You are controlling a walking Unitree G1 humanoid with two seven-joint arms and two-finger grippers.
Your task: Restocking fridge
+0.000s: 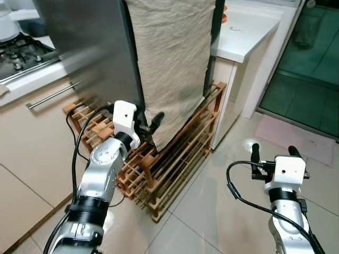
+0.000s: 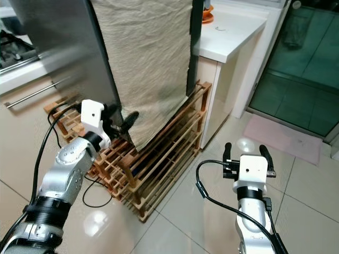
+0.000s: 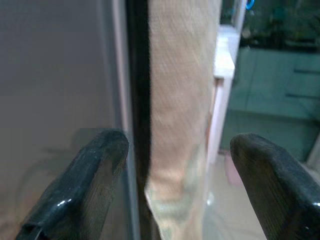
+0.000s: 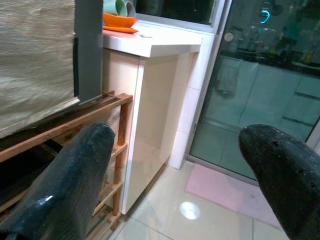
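Left gripper [image 1: 150, 126] w/ fingers spread wide, holding nothing, at our fridge [image 1: 90, 47] door's lower edge beside the hanging beige cloth [image 1: 169, 63]. Right gripper [image 1: 273, 153] also wide open, empty, over the floor tiles [image 1: 212, 211]. Fridge stands on a wooden rack [image 1: 175, 159]; white counter [image 1: 243, 32] beyond, orange dish [image 4: 119, 21] on it.

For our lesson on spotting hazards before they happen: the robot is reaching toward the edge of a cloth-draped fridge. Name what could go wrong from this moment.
1. The left gripper is open at the fridge door's edge, right beside the hanging beige cloth; it might pinch cloth instead of the door and drag it down.
2. The wooden rack stands just below that arm, so a low pull could knock it.
3. A loose black cable loops over the rack's slats and may snag.
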